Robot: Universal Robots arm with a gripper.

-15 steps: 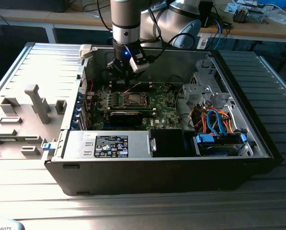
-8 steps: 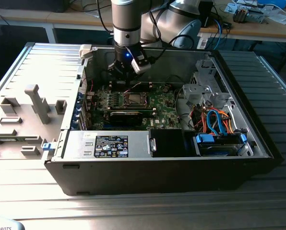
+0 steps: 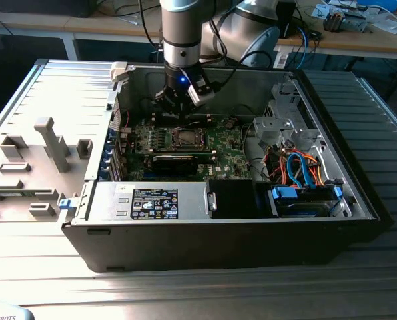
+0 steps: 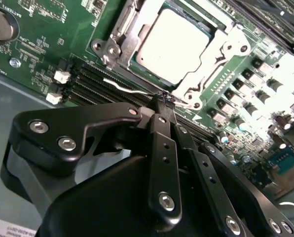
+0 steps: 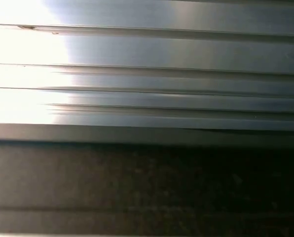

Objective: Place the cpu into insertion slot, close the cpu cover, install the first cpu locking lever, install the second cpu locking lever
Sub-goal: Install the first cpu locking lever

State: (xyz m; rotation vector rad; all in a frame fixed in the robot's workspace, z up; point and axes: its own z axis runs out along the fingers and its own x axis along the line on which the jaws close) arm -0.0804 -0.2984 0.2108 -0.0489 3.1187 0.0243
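The cpu lies in the insertion slot under the closed cpu cover. The end effector, fingers pressed together, hovers by a thin wire lever beside it.

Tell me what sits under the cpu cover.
Through the cpu cover window shows the cpu, its silver top seated. The insertion slot beneath is hidden by chip and frame.

Grey arm reaching steeply down, wrist lit blue, black pincer pointed downward, its two fingers pressed together at the tips, nothing visibly held between them
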